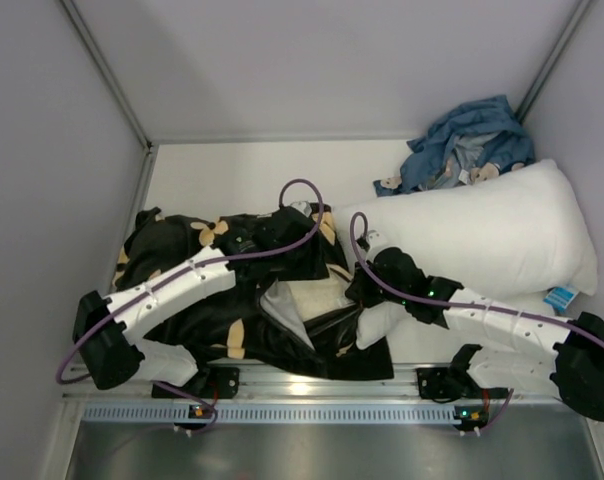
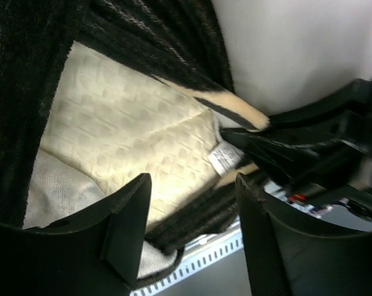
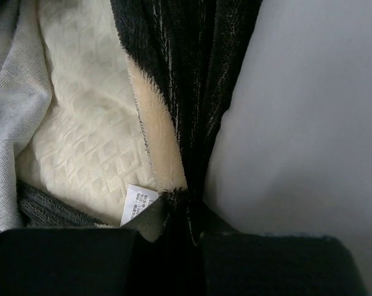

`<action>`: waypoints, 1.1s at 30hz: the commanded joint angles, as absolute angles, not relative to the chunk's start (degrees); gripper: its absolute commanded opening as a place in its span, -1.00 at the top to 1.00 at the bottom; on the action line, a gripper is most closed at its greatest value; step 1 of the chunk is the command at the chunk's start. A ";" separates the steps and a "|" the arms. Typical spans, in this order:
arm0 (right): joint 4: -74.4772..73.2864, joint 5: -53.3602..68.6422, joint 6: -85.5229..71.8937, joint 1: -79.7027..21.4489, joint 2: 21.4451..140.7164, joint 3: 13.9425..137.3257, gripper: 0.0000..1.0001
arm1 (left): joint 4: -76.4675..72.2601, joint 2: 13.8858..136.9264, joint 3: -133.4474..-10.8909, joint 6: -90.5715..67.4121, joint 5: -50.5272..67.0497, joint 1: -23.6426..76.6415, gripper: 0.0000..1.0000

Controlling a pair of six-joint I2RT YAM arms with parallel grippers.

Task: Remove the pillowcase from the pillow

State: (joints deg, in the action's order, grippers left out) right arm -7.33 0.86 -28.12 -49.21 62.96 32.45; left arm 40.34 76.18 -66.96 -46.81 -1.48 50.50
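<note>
Top view: pillowcase (image 1: 197, 320) mostly on, pillow (image 1: 317, 298) peeking out between both claws. Left wrist: left claw (image 2: 192, 228) open, empty, pillow just ahead. Right wrist: right claw (image 3: 183, 231) pinches pillowcase edge. Most stripping remains, I reckon.

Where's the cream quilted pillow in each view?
Top external: pillow just below centre, in the pillowcase opening.
Left wrist: pillow upper left to centre.
Right wrist: pillow fills left half.
Shared landmark: black pillowcase edge beside it; white label, wrist views only.
</note>
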 commanded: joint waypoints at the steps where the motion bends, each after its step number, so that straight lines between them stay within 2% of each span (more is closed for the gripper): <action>1: -12.57 -1.22 -28.39 -48.52 61.26 30.76 1.00 | 36.48 77.51 -66.45 -48.51 -5.89 52.03 -0.28; 10: -12.04 -1.06 -28.74 -48.52 62.49 30.67 1.00 | 36.56 87.96 -63.90 -50.36 -7.82 56.86 -0.81; 16: -12.04 -2.02 -28.92 -48.52 61.61 30.15 1.00 | 36.74 93.76 -62.85 -50.62 -9.40 58.09 -0.81; 18: -11.95 -2.02 -29.00 -48.52 61.44 30.06 1.00 | 36.13 95.18 -62.58 -50.54 -9.67 58.10 -0.63; 19: -11.78 -2.02 -29.00 -48.52 61.52 29.97 1.00 | 35.60 96.14 -61.88 -50.45 -9.93 58.10 -0.37; 20: -11.78 -2.02 -29.00 -48.52 61.70 29.97 1.00 | 34.99 96.50 -61.44 -50.54 -10.71 58.18 0.08; 21: -11.78 -1.93 -29.00 -48.52 61.87 29.97 1.00 | 33.85 96.68 -61.17 -50.80 -11.07 58.18 0.99; 27: -10.82 2.43 -28.04 -48.69 61.61 29.44 1.00 | 31.64 90.63 -58.89 -50.54 -17.47 57.92 1.00; 33: -10.02 9.83 -25.14 -50.01 59.24 30.14 1.00 | 32.52 81.31 -57.92 -48.17 -18.98 52.30 1.00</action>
